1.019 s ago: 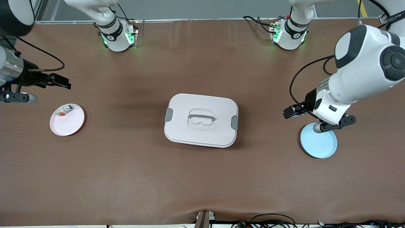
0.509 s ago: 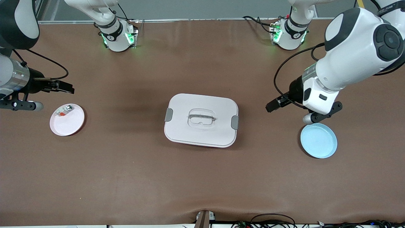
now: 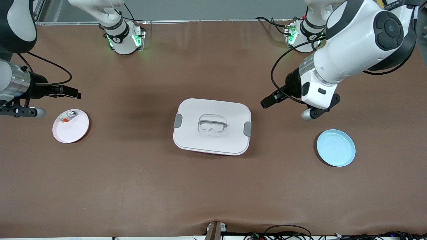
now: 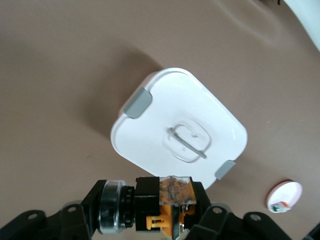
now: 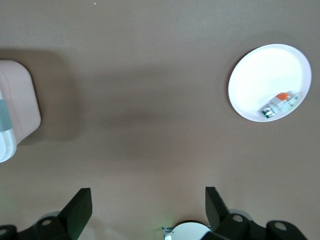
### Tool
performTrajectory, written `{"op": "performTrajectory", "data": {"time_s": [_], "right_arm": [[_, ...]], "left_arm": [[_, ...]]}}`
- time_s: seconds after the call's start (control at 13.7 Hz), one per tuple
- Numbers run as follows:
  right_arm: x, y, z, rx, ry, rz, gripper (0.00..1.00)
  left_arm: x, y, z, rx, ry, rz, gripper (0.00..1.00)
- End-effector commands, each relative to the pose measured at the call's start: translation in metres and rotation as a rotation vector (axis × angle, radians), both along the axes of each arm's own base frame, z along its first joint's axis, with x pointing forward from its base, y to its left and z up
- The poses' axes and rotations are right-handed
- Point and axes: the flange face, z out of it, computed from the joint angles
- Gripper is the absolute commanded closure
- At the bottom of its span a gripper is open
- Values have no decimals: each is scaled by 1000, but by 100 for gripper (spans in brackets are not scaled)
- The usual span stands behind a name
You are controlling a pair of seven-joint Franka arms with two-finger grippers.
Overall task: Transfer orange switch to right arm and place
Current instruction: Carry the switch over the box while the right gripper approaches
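Since a second ago the left arm (image 3: 353,53) has swung off the blue plate (image 3: 336,147) toward the white lidded box (image 3: 212,126); the right arm (image 3: 13,83) has only edged slightly closer to the box.

Brown table (image 3: 133,186), box at its middle, lid on, grey clips at both short ends, handle recessed in the top.

Left arm: reaches in from its base and hangs above bare table just off the box's corner, on the left arm's end. Left gripper (image 3: 267,100) clenched on the orange switch (image 4: 167,202) (wrist view: black stub with silver ring, orange body pinched between the fingers, box directly beneath in that view). Switch is up in the air, not yet passed over.

Right arm: well apart from the box, toward its own end of the table. Right gripper (image 3: 71,94) over bare table beside the pink plate (image 3: 70,126), fingers (image 5: 79,210) spread wide, nothing between them.

Blue plate: well apart from the box toward the left arm's end, nearer to the front camera than the box's middle.

Pink plate: well apart from the box toward the right arm's end; holds a small white-silver part with a red bit (image 3: 67,116) near its rim.
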Motion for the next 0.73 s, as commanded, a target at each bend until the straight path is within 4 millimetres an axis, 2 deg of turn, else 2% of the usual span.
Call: {"op": "performTrajectory", "data": {"time_s": [0.0, 0.15, 0.36, 0.58, 0.65], "right_arm": [[4, 10, 0, 82, -28, -20, 0], [4, 20, 6, 199, -38, -47, 0], [4, 29, 15, 241, -62, -51, 0], [6, 43, 31, 368, -110, -79, 0], [6, 49, 35, 398, -122, -81, 0]], "left_arm": [[-3, -19, 13, -56, 15, 85, 71], [-4, -30, 19, -96, 21, 191, 71], [-3, -48, 21, -148, 49, 348, 71], [-8, -79, 16, -205, 87, 455, 71], [-8, -91, 8, -225, 122, 506, 71]]}}
